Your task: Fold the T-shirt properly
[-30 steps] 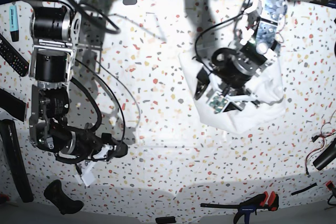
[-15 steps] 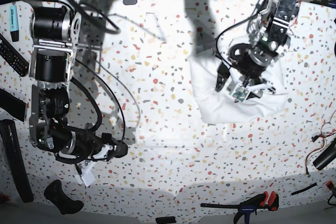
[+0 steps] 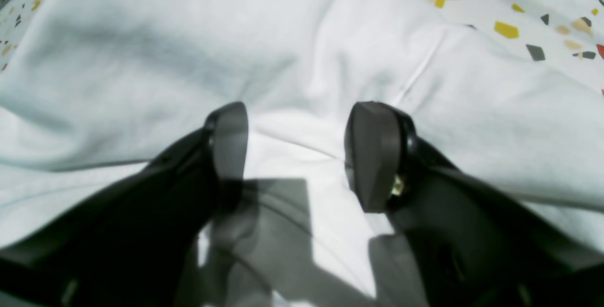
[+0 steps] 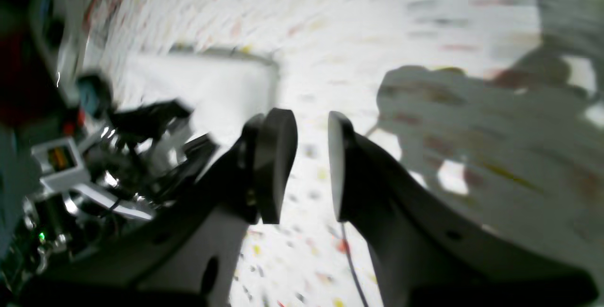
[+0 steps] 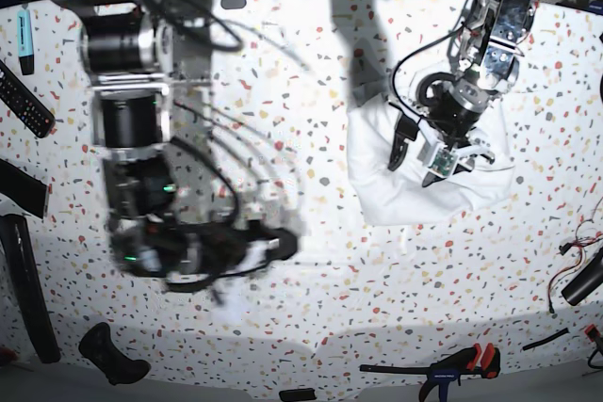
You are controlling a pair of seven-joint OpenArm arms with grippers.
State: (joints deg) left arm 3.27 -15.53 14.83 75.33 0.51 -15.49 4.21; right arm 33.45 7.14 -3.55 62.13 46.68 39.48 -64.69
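The white T-shirt lies in a folded, wrinkled bundle on the speckled table at the right. It fills the left wrist view. My left gripper is low over the shirt's middle. Its jaws are open with only cloth below them in the left wrist view. My right gripper is blurred, over bare table left of centre and well apart from the shirt. In the right wrist view its jaws stand a narrow gap apart and empty. The shirt shows far off there.
A black remote and a blue marker lie at the left edge. Black bars and a black handle lie at the lower left. A clamp lies at the front edge. A black tool with cables lies at the right.
My right arm has swung to the right and shows blurred. My left gripper has moved from the shirt's left part to its middle, and the shirt's left edge has shifted right.
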